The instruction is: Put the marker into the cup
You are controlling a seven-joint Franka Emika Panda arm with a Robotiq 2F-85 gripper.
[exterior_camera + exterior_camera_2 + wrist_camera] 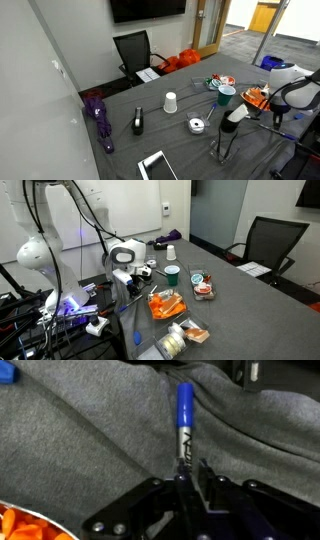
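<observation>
In the wrist view my gripper (190,478) is partly open above the lower end of the marker (186,430). The marker has a white barrel and a blue cap, and it points away from me over the grey tablecloth. The teal-green cup (227,96) stands on the table just beyond my gripper (276,125). It also shows in an exterior view (172,275), to the right of my gripper (135,278). The cup is out of the wrist view. The marker is small but can be made out in both exterior views.
A white paper cup (170,101) stands mid-table and shows again in an exterior view (171,252). An orange packet (165,304) and small clutter (203,286) lie near the teal cup. A purple umbrella (99,115) and a tablet (156,166) lie further off. A black chair (133,50) stands behind the table.
</observation>
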